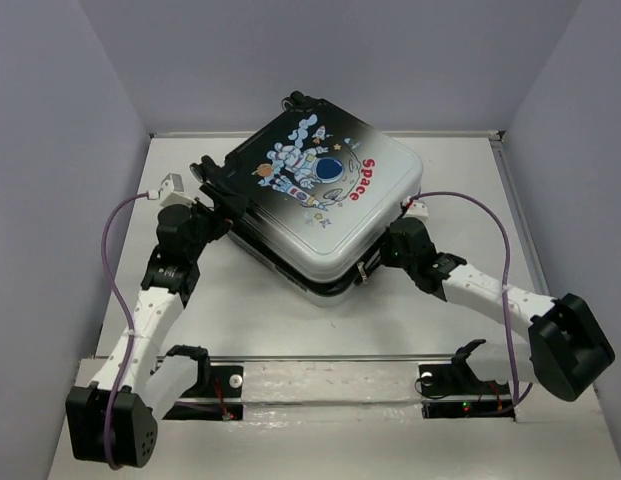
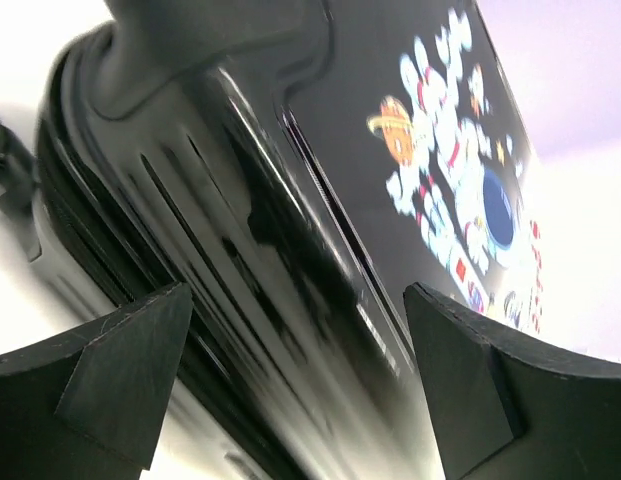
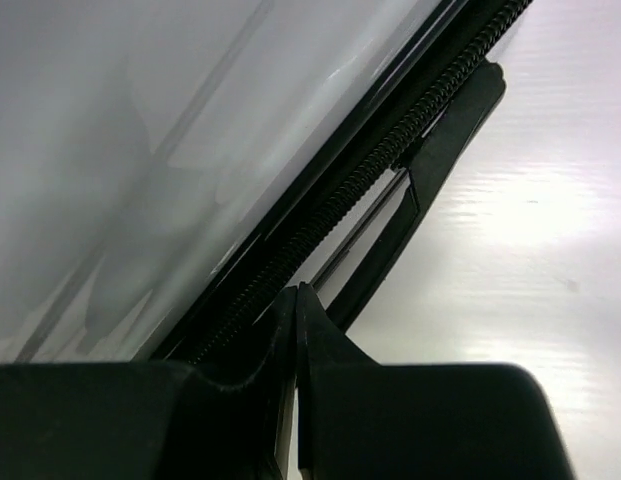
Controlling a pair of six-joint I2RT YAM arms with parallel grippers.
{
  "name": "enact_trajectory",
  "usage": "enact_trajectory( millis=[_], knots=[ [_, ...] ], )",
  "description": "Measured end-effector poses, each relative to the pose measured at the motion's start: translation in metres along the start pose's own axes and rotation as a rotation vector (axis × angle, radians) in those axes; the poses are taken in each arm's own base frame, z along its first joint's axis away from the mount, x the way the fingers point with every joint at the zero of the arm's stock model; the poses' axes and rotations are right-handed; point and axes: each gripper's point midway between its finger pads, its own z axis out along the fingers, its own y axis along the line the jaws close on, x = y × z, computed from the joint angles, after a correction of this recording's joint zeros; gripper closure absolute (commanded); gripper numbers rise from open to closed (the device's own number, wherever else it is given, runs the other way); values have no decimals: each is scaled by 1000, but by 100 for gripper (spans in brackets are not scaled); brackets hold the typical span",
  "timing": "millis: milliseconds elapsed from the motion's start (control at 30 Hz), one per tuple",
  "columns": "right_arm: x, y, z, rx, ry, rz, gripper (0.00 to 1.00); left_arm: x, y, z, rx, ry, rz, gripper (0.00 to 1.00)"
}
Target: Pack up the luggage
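The luggage (image 1: 320, 190) lies flat and closed in the middle of the table, turned at an angle, with the astronaut and red "Space" print facing up. My left gripper (image 1: 222, 215) is open at its dark left side, and the shell (image 2: 390, 150) fills the space between my fingers (image 2: 140, 360) in the left wrist view. My right gripper (image 1: 378, 262) is at the pale front-right edge (image 3: 140, 130), its fingertips pressed together at the zipper track (image 3: 410, 130), shut beside what looks like a thin silver zipper pull (image 3: 365, 225).
The white table (image 1: 470, 200) is walled in by grey panels at the back and both sides. Purple cables loop from both wrists. The arm bases and a rail sit at the near edge (image 1: 320, 385). The suitcase wheels (image 1: 300, 100) point to the back.
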Motion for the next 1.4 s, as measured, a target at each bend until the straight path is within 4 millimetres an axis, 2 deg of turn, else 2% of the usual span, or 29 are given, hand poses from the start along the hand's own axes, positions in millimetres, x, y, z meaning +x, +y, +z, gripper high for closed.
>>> enact_trajectory(
  millis=[167,233,300,367,400,433,500,567,733,933,1033,1133,1167,1200,1267,1300,1333,1367,1400],
  knots=[
    [-5,28,18,-82,2,66,93,-56,37,14,-109,-134,-80,1],
    [-7,34,18,-110,0,79,93,-82,60,16,-172,-196,-117,1],
    [-9,38,11,-146,-13,88,93,-98,69,20,-195,-217,-142,1],
    [-17,43,0,-186,-39,91,83,-114,70,30,-192,-228,-162,1],
    [-20,45,-4,-200,-51,94,73,-118,72,36,-194,-225,-167,1],
    [-25,47,-9,-218,-65,92,52,-123,71,43,-188,-220,-173,1],
    [-33,52,-18,-251,-92,92,38,-130,70,60,-171,-205,-175,1],
    [-40,55,-26,-278,-113,81,34,-130,73,72,-165,-185,-181,1],
    [-44,62,-42,-337,-132,61,34,-130,83,109,-158,-124,-214,1],
    [-32,61,-51,-375,-106,48,34,-131,94,137,-166,-90,-249,5],
    [-26,60,-52,-382,-89,44,32,-135,93,145,-158,-89,-256,14],
    [-16,55,-51,-374,-67,40,21,-140,92,154,-149,-90,-263,27],
    [-14,53,-51,-369,-61,40,21,-140,93,157,-147,-89,-270,32],
    [-11,52,-50,-364,-52,41,21,-140,94,160,-146,-87,-276,45],
    [-6,48,-48,-348,-37,41,29,-136,95,165,-141,-77,-297,54],
    [-4,46,-47,-337,-30,41,38,-140,92,167,-129,-88,-298,59],
    [0,43,-43,-316,-18,43,55,-142,90,167,-125,-92,-307,62],
    [2,40,-41,-300,-11,48,61,-143,89,167,-124,-96,-309,65],
    [7,36,-38,-278,1,49,66,-143,89,168,-125,-96,-312,76]
  ],
)
